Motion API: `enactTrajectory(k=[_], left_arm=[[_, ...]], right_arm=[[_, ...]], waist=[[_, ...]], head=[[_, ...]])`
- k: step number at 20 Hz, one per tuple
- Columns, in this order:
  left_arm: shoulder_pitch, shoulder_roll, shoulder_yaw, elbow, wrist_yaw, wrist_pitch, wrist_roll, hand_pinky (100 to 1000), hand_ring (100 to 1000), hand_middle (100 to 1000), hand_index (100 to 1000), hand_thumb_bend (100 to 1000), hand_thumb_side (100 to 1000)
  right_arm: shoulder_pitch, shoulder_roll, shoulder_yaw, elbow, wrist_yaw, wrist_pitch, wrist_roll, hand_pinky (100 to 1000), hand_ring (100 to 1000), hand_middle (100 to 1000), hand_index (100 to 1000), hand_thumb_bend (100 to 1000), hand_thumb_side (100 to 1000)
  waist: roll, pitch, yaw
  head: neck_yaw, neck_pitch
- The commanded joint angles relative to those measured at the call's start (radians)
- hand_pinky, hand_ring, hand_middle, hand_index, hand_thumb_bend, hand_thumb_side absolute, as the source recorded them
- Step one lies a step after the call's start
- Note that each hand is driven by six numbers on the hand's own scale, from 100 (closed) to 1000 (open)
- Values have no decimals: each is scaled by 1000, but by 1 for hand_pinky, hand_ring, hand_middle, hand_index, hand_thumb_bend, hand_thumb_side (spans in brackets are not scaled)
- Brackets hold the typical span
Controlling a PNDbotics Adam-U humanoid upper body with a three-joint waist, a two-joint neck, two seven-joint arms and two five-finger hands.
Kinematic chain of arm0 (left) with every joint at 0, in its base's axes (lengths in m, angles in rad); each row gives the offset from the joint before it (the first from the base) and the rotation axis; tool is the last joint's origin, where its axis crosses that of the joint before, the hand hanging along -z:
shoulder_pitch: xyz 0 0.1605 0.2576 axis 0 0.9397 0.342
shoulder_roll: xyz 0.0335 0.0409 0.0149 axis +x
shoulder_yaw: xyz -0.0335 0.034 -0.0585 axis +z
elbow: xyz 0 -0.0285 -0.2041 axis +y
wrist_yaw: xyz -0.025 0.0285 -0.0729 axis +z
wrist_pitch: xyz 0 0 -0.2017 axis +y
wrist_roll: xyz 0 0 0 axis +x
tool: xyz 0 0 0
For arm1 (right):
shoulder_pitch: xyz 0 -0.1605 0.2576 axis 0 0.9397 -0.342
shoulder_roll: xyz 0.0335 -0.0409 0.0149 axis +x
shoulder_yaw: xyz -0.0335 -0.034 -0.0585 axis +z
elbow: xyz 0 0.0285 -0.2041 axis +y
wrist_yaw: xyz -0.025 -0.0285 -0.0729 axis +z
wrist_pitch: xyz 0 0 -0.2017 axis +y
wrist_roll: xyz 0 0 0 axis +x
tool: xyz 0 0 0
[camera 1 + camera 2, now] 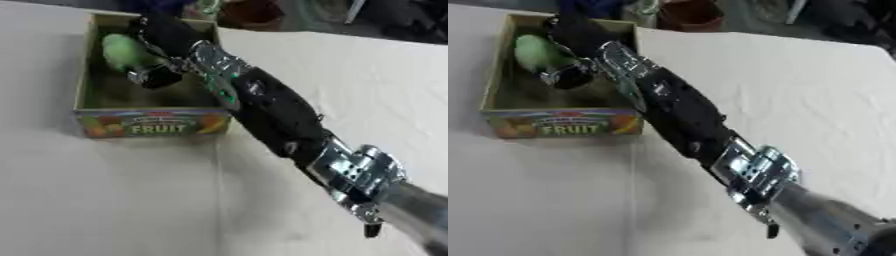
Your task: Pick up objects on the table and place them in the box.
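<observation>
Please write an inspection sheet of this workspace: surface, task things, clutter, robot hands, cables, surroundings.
Surface: white table, bare where visible.
Task things: FRUIT box at far left; green object inside it.
Clutter: nothing seen on the table.
Robot hands: right robot hand reaches into the box beside the green object; whether it grips cannot be told. Left robot hand not in view.
Cables: nothing seen.
Surroundings: dark blurred things beyond the far edge.

Right arm (271, 112) is mostly chunky black shell, with shiny silver joint blocks dotted with dark screw holes. There's a little green spot near the wrist, and the right hand (162, 35) is black.
</observation>
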Motion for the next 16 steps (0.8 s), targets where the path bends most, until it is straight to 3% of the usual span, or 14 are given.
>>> enactTrajectory(k=[1,3,4,5,6,9,12,16], left_arm=[[-6,13,1,-20,2,2,0,442,428,457,587,100,751],[-6,13,1,-20,2,2,0,442,428,457,587,100,751],[-5,12,1,-20,1,3,-1,442,428,457,587,100,752],[-5,12,1,-20,1,3,-1,442,428,457,587,100,752],[-5,12,1,-20,0,3,-2,443,428,457,587,100,752],[-4,12,2,-20,-1,5,-2,443,428,457,587,100,752],[-3,13,2,-20,-1,6,-2,443,428,457,587,100,753],[0,15,4,-20,-3,7,0,444,428,457,587,100,753]], right_arm=[[-19,-15,-9,-25,-16,2,30,774,874,782,890,100,730],[-20,-18,-8,-36,-28,5,41,779,883,794,896,138,732],[-20,-20,-7,-40,-31,6,47,801,914,826,930,340,721],[-21,-22,-6,-43,-32,7,54,809,925,838,943,386,714],[-21,-24,-7,-46,-33,7,61,825,946,858,979,543,717],[-27,-32,-13,-58,-41,13,72,842,968,877,1000,704,772],[-36,-46,-18,-84,-54,29,60,843,970,878,1000,758,803],[-41,-60,-22,-120,-92,44,60,845,965,868,1000,705,804]], waist=[[10,-16,0],[10,-16,0],[10,-16,0],[10,-16,0],[10,-16,1],[9,-17,0],[8,-19,-1],[9,-23,-7]], head=[[1,-10],[1,-10],[1,-10],[0,-10],[0,-10],[1,-9],[1,-9],[6,-7]])
